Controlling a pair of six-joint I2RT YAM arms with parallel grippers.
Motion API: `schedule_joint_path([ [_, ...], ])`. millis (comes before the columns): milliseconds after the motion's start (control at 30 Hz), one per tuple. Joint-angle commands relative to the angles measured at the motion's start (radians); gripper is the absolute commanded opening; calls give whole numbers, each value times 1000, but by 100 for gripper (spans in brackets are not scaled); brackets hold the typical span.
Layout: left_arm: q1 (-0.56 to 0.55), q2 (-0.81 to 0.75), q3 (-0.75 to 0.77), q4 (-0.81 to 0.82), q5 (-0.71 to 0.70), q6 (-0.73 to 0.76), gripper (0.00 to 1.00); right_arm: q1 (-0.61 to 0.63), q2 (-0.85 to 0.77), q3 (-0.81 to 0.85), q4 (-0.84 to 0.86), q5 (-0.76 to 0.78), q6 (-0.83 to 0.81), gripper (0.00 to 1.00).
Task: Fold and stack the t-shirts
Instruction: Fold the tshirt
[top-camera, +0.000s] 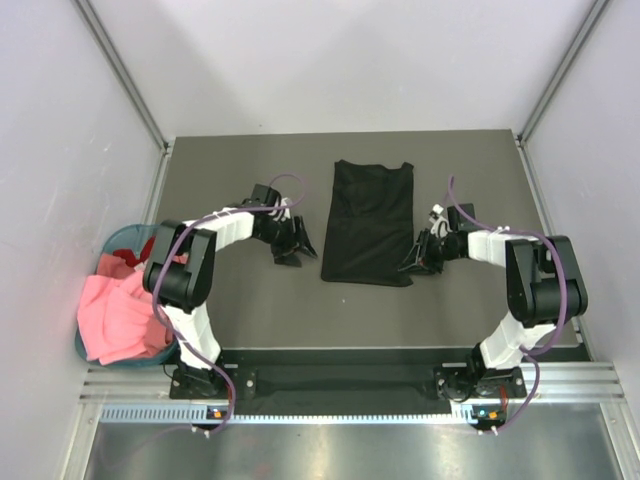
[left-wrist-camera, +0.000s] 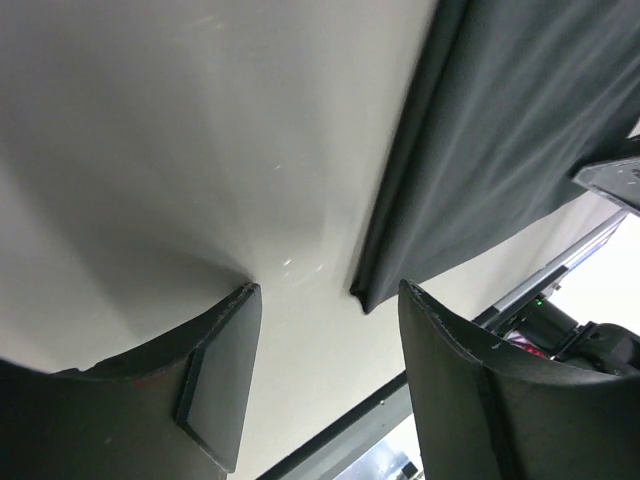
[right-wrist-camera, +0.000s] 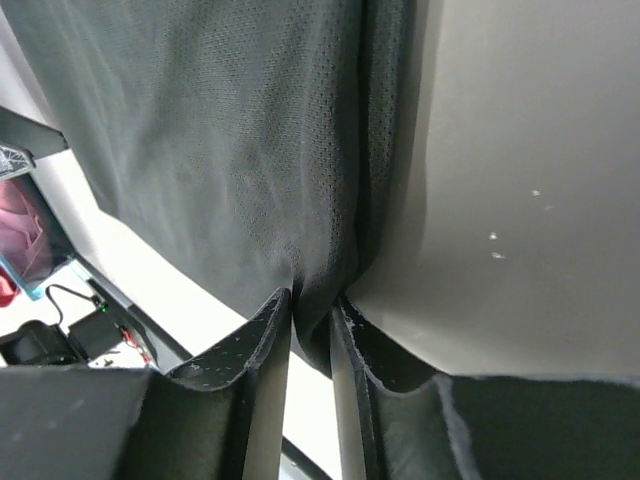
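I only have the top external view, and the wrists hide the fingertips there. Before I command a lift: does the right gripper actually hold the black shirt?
Observer: Yes. The right wrist view shows the right gripper pinched shut on a folded edge of the black t-shirt.
Operator: And the left one?
Observer: The left gripper is open. The shirt's corner lies just ahead of the gap and touches neither finger.
Operator: Anything under its fingers?
Observer: Only bare table.
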Motion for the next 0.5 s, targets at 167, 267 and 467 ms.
schedule_joint_path([
  [167,-60,86,48,95,4,-41,62,1,37,-54,35,84,-31,16],
  [267,-75,102,51,95,-6,-51,61,-3,37,-57,37,79,-30,10],
  [467,-101,109,39,81,-52,-62,58,-11,43,-56,56,64,-19,8],
])
